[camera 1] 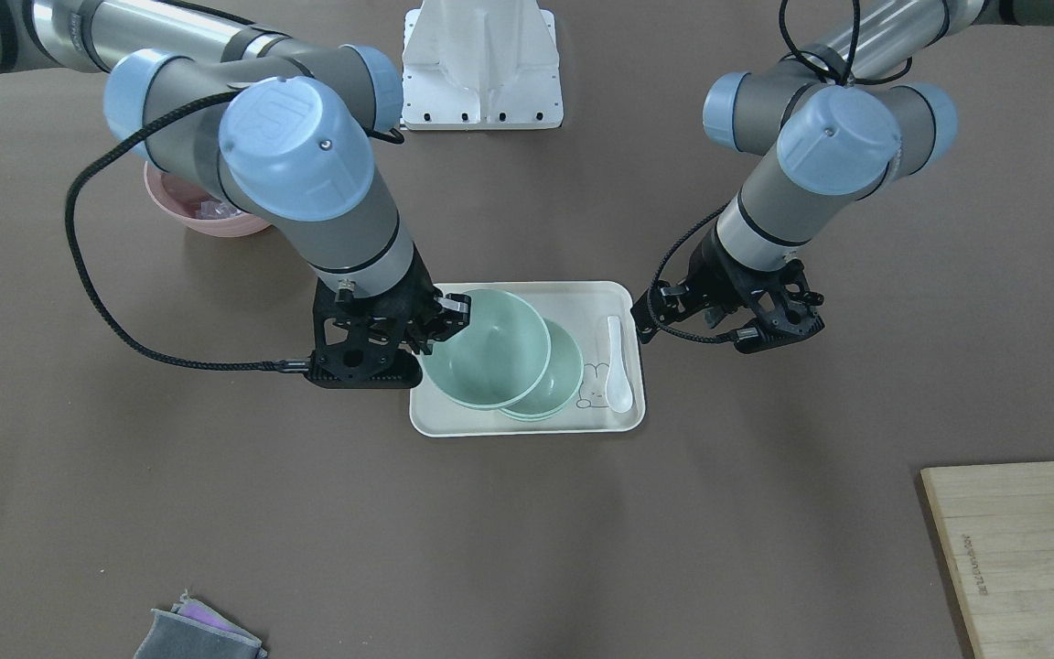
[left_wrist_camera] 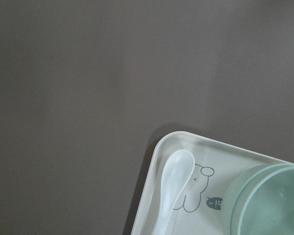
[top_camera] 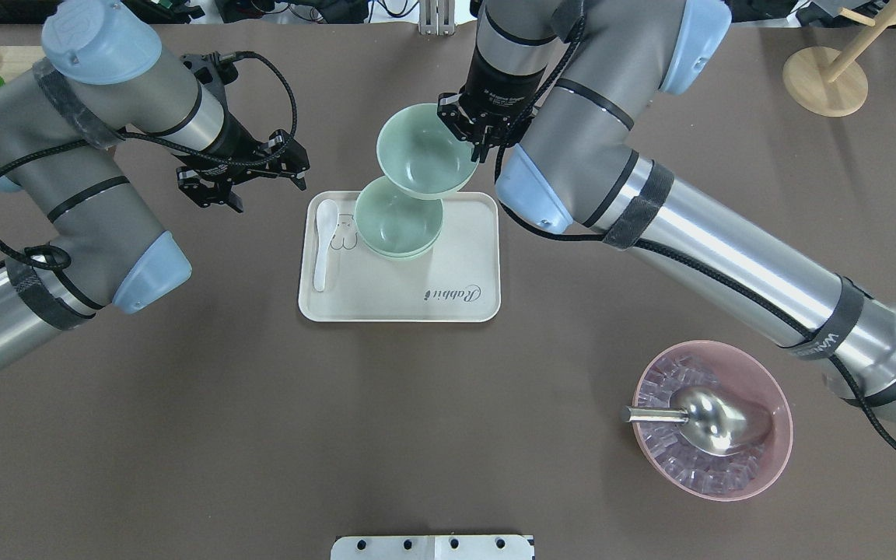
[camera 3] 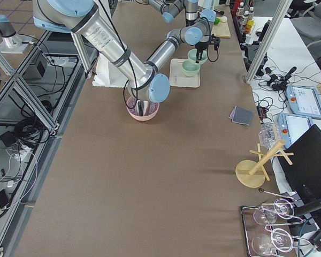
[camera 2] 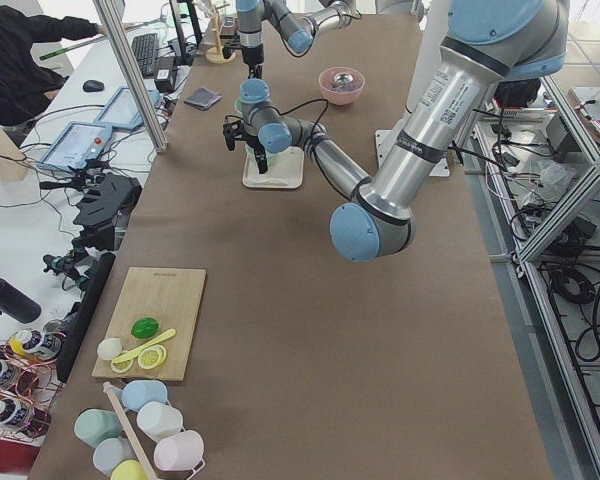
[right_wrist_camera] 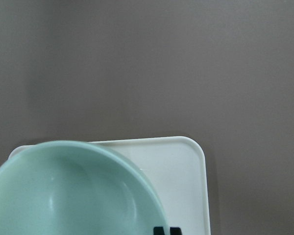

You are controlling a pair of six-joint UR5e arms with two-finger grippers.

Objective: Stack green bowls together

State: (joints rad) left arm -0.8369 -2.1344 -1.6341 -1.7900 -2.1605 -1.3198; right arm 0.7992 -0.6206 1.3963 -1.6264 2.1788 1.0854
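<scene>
My right gripper (top_camera: 470, 140) is shut on the rim of a pale green bowl (top_camera: 425, 152), which hangs tilted above the far edge of the cream tray (top_camera: 463, 257). In the front-facing view the same gripper (camera 1: 450, 316) grips that bowl (camera 1: 486, 352) at its left rim. Under it, a stack of nested green bowls (top_camera: 397, 225) sits on the tray, partly covered by the lifted one. The right wrist view shows the held bowl (right_wrist_camera: 73, 191) over a tray corner (right_wrist_camera: 186, 166). My left gripper (top_camera: 257, 185) hovers open and empty over the table, left of the tray.
A white spoon (top_camera: 323, 241) lies on the tray beside a rabbit drawing. A pink bowl with a metal scoop (top_camera: 712, 420) stands at the near right. A wooden board (camera 1: 1021, 549), a folded cloth (camera 1: 198, 631) and a white mount (camera 1: 481, 64) sit on the brown table.
</scene>
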